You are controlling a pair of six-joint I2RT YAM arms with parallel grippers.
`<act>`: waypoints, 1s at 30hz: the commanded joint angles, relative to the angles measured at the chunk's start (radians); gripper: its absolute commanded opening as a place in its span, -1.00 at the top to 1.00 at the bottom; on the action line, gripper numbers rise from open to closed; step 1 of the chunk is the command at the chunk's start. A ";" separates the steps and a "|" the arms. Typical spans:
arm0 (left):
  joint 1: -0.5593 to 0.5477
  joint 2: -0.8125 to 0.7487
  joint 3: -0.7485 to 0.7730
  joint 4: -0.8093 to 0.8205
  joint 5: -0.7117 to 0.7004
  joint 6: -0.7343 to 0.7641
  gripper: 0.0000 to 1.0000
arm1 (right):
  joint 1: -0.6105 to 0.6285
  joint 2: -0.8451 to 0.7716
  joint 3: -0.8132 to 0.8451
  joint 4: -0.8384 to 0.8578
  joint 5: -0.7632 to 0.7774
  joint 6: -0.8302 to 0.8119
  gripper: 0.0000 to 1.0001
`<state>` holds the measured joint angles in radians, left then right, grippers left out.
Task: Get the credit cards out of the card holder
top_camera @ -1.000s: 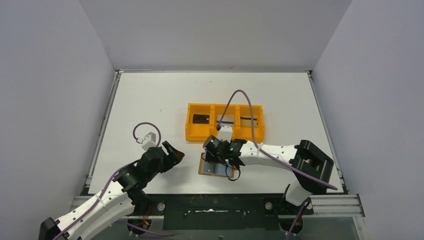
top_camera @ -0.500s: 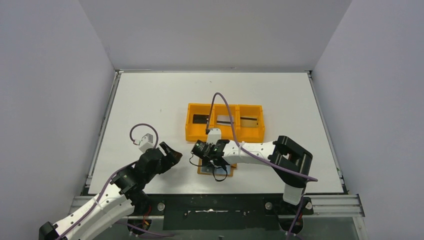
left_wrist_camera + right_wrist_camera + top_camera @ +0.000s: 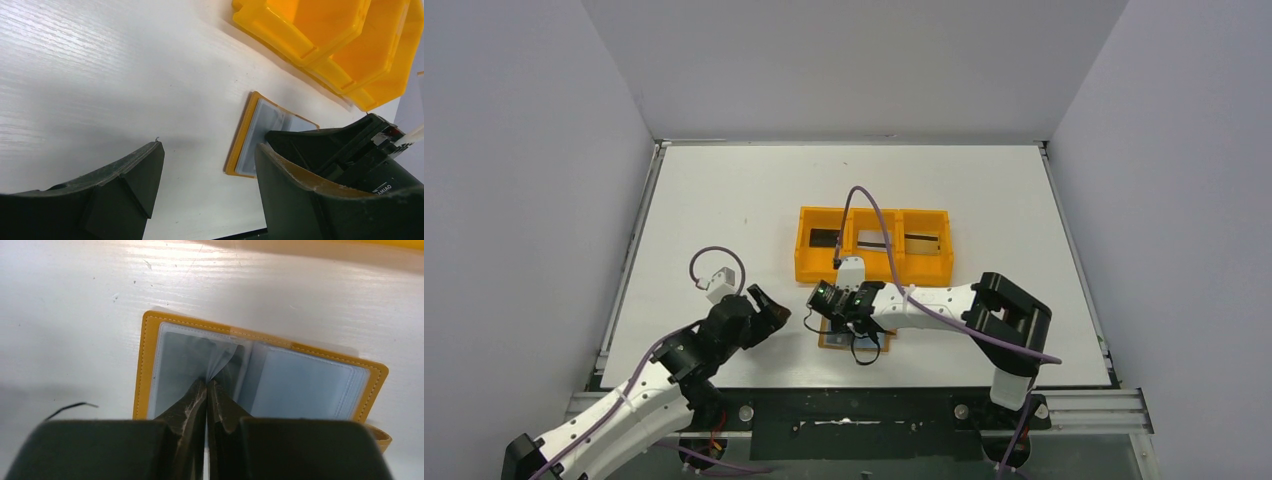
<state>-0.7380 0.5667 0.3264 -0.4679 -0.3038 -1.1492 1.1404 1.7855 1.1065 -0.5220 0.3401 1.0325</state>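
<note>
The right gripper [image 3: 206, 382] has lowered and closed, its fingers pressed together on a floppy clear sleeve [image 3: 223, 357] of the open card holder [image 3: 142, 370] lying flat just beneath them, while the left gripper [image 3: 209, 147] stays spread nearby; the light, stiff, slick credit cards [image 3: 305, 385] probably want an edge pinch.

Card holder [image 3: 829, 342] mostly under right hand [image 3: 850, 324], top view; tray [image 3: 320, 30] cut off, L-wrist view edge
</note>
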 commanded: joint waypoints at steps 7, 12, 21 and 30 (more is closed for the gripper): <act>0.004 0.077 0.028 0.159 0.079 0.018 -0.33 | -0.017 -0.133 -0.137 0.195 -0.064 -0.053 1.00; 0.005 0.110 0.025 0.253 0.142 0.040 -0.33 | -0.052 -0.229 -0.274 0.392 -0.135 -0.045 1.00; 0.004 0.218 0.015 0.453 0.293 0.085 -0.33 | -0.137 -0.359 -0.504 0.673 -0.276 0.011 1.00; 0.001 0.428 0.018 0.661 0.467 0.100 -0.33 | -0.178 -0.410 -0.604 0.786 -0.330 0.047 0.99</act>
<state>-0.7380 0.9310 0.3260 0.0124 0.0525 -1.0714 0.9733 1.4223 0.5190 0.1345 0.0349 1.0561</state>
